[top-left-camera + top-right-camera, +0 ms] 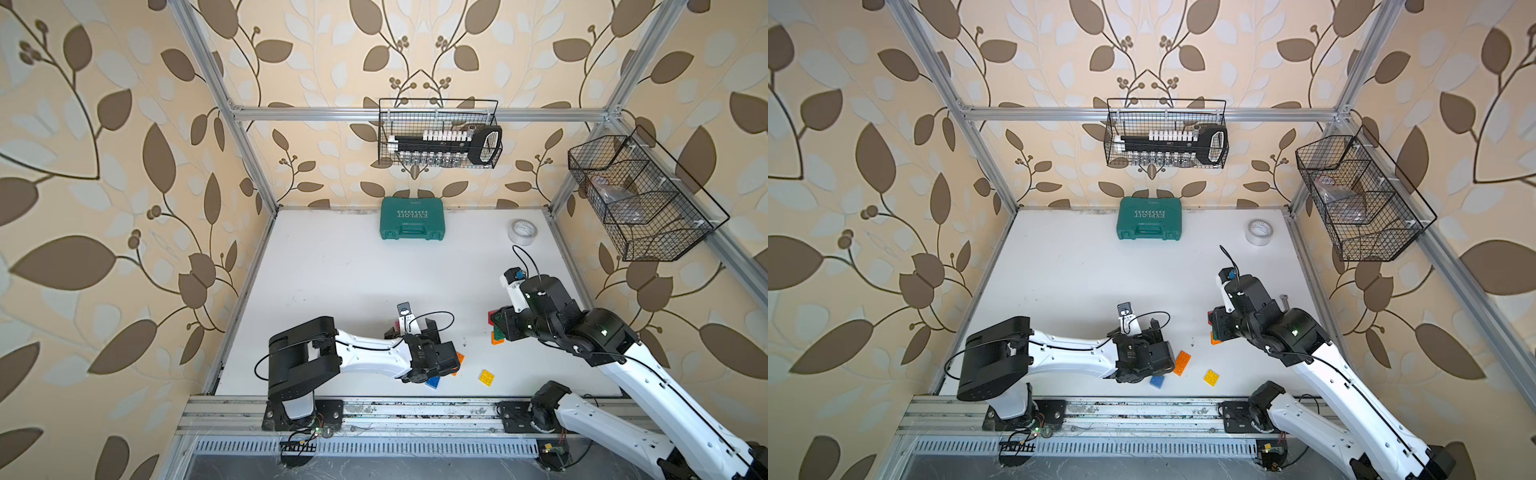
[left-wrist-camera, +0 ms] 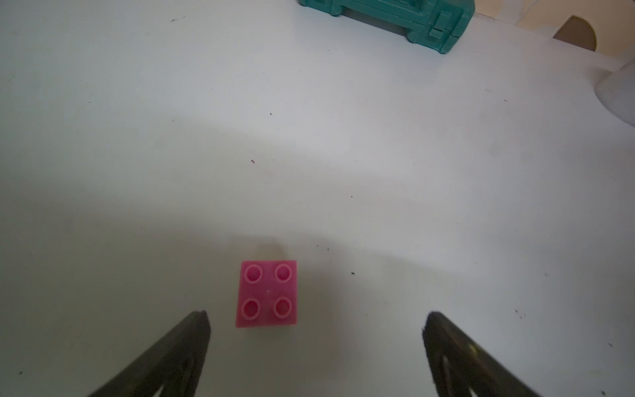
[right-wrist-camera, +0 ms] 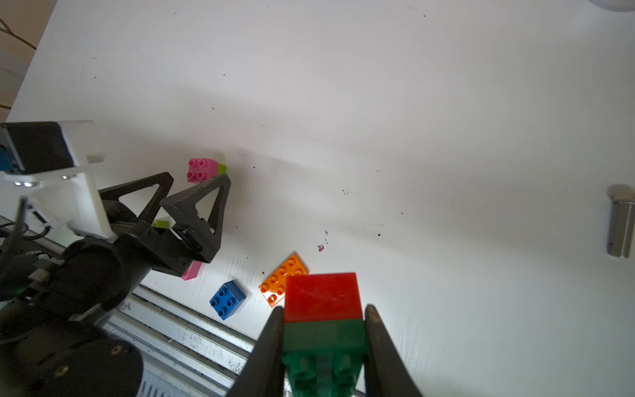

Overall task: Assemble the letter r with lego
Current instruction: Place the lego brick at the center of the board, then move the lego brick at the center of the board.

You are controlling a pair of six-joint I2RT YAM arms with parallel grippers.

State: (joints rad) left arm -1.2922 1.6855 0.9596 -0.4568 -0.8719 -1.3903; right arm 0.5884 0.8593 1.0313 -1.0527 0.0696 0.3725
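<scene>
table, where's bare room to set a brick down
The middle stretch, between the teal case and tape roll at the back and the left arm and right arm at the front, is bare. Crowded: the front edge, with orange brick, blue brick and yellow brick between the arms.

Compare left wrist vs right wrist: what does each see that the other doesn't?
Left wrist only: the teal tool case. Right wrist only: the right gripper shut on a red and dark green brick stack, plus the orange brick, blue brick and a metal bolt. Both: the pink brick on the white table, just ahead of the open left gripper.
</scene>
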